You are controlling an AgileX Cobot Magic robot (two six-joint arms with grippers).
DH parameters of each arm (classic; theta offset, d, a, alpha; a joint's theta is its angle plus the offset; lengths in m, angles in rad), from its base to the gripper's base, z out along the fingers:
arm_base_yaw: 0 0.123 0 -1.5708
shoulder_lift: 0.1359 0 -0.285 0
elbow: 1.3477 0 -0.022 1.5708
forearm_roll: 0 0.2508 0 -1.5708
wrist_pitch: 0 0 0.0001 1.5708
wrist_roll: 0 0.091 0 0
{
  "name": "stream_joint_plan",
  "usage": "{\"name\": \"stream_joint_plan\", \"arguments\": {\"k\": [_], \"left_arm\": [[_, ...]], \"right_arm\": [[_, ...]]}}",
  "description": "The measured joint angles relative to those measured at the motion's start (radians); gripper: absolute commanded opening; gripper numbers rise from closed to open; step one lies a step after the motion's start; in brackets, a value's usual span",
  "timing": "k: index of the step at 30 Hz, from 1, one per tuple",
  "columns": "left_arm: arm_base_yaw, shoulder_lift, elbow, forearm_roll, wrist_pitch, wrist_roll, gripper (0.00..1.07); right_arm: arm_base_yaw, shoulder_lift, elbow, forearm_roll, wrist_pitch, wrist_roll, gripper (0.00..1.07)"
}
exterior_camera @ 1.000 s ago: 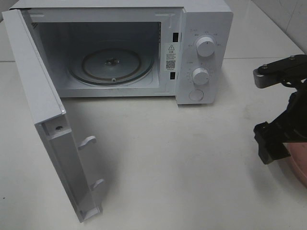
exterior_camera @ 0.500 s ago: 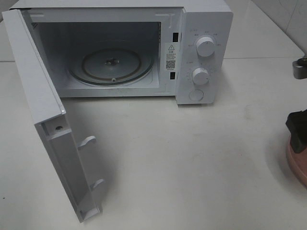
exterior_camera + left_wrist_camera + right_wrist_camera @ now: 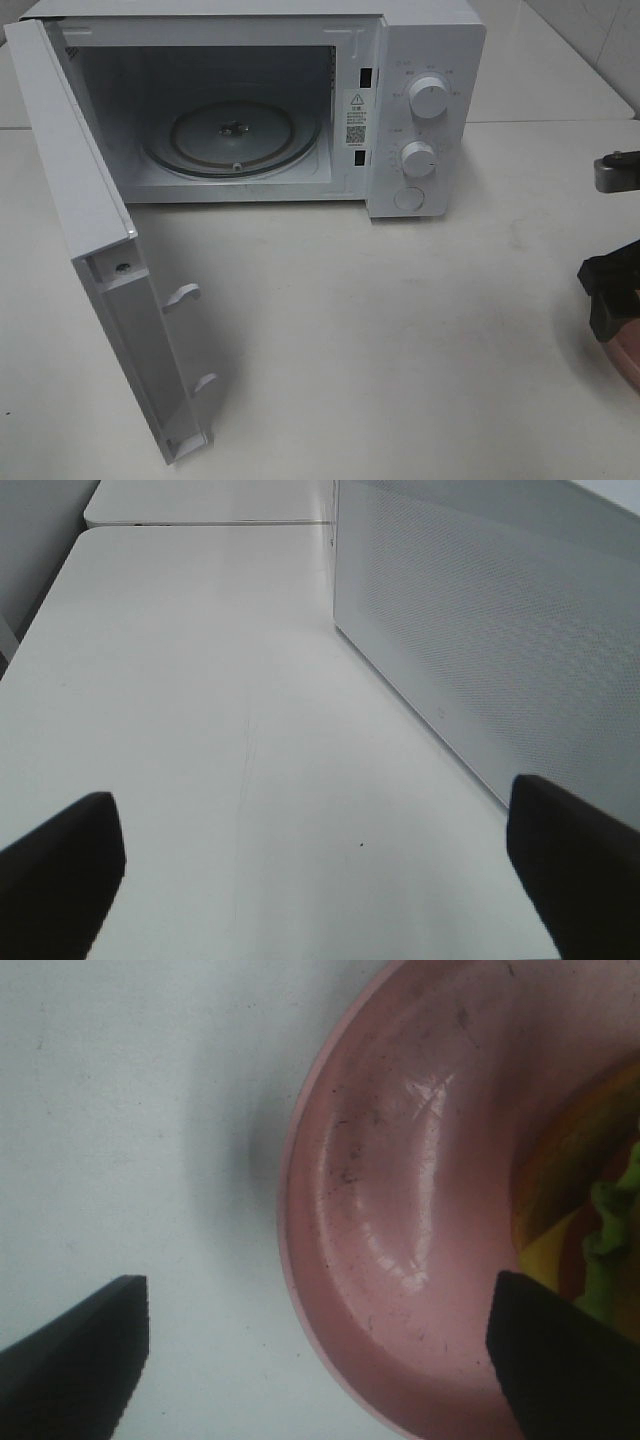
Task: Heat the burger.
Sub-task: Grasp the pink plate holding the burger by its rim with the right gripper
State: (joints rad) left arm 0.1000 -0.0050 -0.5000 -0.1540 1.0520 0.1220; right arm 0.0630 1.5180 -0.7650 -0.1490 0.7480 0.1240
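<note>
**Change noted:** the right gripper (image 3: 320, 1355), a second ago farther in over the matte white table (image 3: 400, 330), has drawn back to its right edge. It now hangs over the smooth, scuffed pink round plate (image 3: 400, 1210), fingers spread wide astride the rim. We judge a plate pickup is near.

**Burger** (image 3: 570, 1180): glossy brown bun, green lettuce frill; sits on that plate.

**Boxy white microwave** (image 3: 425, 110): door open, round glass turntable (image 3: 232, 135) bare.

**Left gripper** (image 3: 320, 865): fingers wide apart, empty.
</note>
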Motion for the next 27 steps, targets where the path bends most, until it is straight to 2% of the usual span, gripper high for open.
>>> {"name": "stream_joint_plan", "arguments": {"k": [27], "left_arm": [[0.000, 0.000, 0.000, 0.000, 0.000, 0.000, 0.98]], "right_arm": [[0.000, 0.237, 0.000, 0.063, -0.152, -0.052, 0.81]]}}
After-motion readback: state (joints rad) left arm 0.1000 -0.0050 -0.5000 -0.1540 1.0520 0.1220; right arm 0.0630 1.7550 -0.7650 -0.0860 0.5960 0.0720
